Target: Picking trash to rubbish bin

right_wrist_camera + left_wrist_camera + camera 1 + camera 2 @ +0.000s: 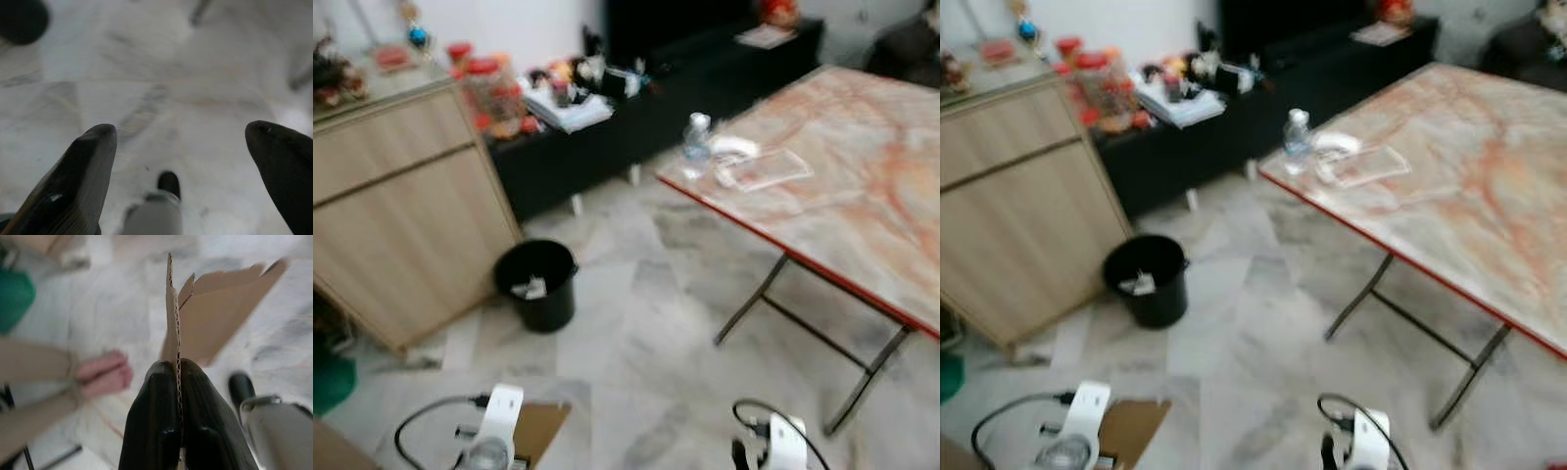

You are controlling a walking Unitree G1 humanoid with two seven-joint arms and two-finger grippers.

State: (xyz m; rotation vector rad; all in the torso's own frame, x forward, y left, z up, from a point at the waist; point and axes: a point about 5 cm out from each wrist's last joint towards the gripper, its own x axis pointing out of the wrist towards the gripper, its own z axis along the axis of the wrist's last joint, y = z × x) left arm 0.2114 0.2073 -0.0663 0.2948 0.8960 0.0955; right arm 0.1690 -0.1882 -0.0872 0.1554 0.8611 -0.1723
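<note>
A black rubbish bin (537, 282) stands on the floor beside a wooden cabinet, with a scrap of white paper inside. My left gripper (178, 369) is shut on a torn piece of brown cardboard (215, 313), which also shows low in the left eye view as a brown flap (540, 427) next to my left wrist. My right gripper (183, 139) hangs open over bare marble floor with nothing between its fingers. On the table corner stand a clear plastic bottle (696, 145) and a flat clear plastic package (764, 168).
A folding table (862, 196) with a marbled top and metal legs fills the right. A wooden cabinet (401, 206) is on the left, a low black bench (636, 108) with clutter behind. A person's bare feet (105, 372) show in the left wrist view.
</note>
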